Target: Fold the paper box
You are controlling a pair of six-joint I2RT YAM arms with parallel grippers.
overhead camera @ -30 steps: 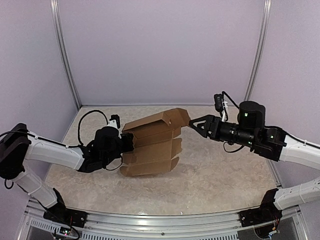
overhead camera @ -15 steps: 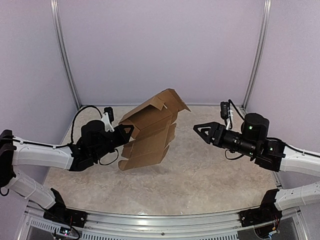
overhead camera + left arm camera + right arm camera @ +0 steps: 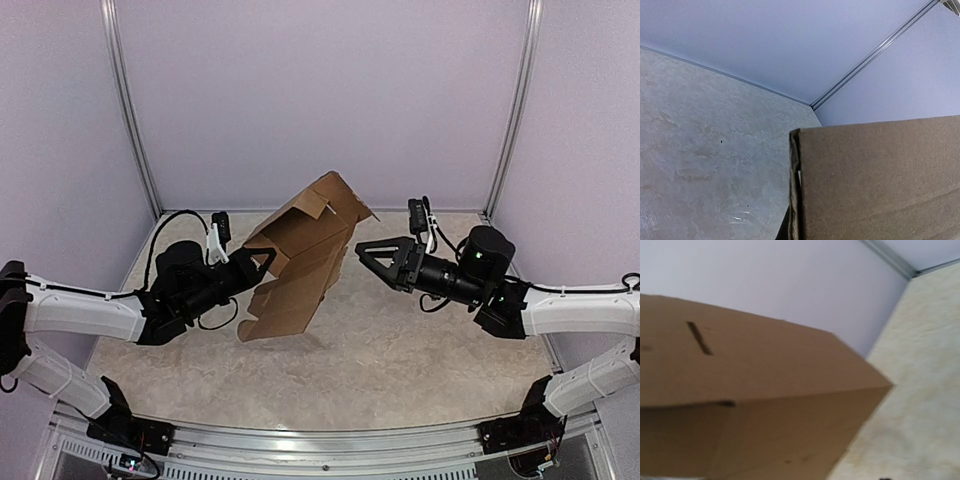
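Observation:
The paper box (image 3: 305, 250) is a partly folded brown cardboard sheet held up off the table. It tilts steeply, with its top flaps toward the back wall and its lower edge hanging near the tabletop. My left gripper (image 3: 262, 262) is shut on the box's left edge; in the left wrist view the cardboard (image 3: 880, 180) fills the lower right and hides the fingers. My right gripper (image 3: 366, 258) stands open just right of the box, with a small gap between them. The right wrist view shows a slotted panel and a corner of the box (image 3: 755, 415) close up.
A marbled beige tabletop (image 3: 420, 350) lies under both arms. Lilac walls with metal corner posts (image 3: 130, 110) close in the back and sides. A metal rail (image 3: 320, 440) runs along the near edge between the arm bases.
My left gripper has lifted the box and tipped it more steeply upright. My right gripper first drew back to the right, then moved left again, close to the box's right side.

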